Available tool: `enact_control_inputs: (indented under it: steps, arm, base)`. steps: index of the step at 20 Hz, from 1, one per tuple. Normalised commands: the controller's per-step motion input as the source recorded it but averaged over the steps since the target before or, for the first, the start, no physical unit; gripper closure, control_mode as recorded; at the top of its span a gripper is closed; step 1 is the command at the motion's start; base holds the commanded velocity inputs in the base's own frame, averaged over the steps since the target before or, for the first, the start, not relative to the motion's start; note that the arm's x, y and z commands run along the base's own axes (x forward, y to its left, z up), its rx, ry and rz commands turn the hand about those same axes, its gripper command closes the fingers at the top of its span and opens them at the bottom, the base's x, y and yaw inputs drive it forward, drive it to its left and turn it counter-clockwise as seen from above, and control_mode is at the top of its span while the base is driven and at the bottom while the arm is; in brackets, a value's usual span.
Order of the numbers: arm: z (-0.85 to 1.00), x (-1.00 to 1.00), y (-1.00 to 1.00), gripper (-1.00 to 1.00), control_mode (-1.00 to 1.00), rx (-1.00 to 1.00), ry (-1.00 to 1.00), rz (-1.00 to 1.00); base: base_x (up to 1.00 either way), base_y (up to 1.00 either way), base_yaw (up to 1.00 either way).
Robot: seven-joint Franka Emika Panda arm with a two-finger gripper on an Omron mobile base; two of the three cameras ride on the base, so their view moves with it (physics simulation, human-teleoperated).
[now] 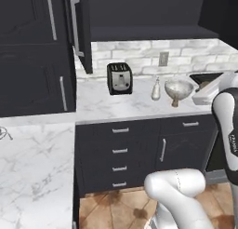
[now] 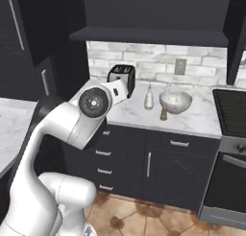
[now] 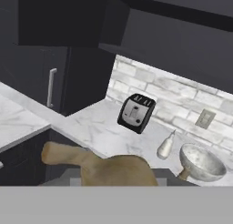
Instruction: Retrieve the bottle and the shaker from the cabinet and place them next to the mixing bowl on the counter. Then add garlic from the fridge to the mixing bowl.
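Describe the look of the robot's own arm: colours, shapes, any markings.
The glossy white, rounded robot arm is built of thick tubular links on a bulbous white base segment. One joint ends in a round dark charcoal cap with a small pale centre. In the left base view, an upright white link carries a dark band with small white lettering, too small to read. No loose cables are visible.
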Motion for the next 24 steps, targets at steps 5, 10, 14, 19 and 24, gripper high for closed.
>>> enact_control_inputs:
  steps: [5,10,14,19,24]
  arm:
    - [0.00,0.00,0.00,1.00,1.00,0.00,0.00,0.00]
    - [0.00,0.00,0.00,1.00,1.00,0.00,0.00,0.00]
    - [0.00,0.00,0.00,1.00,1.00,0.00,0.00,0.00]
    - [0.00,0.00,0.00,1.00,1.00,0.00,0.00,0.00]
    - [0.00,0.00,0.00,1.00,1.00,0.00,0.00,0.00]
  base:
    - [0.60,0.00,-0.01]
    - [0.68,-0.06,0.00]
    - [0.73,-0.10,0.00]
    - [0.72,-0.38,0.00]
    - [0.59,-0.65,-0.02]
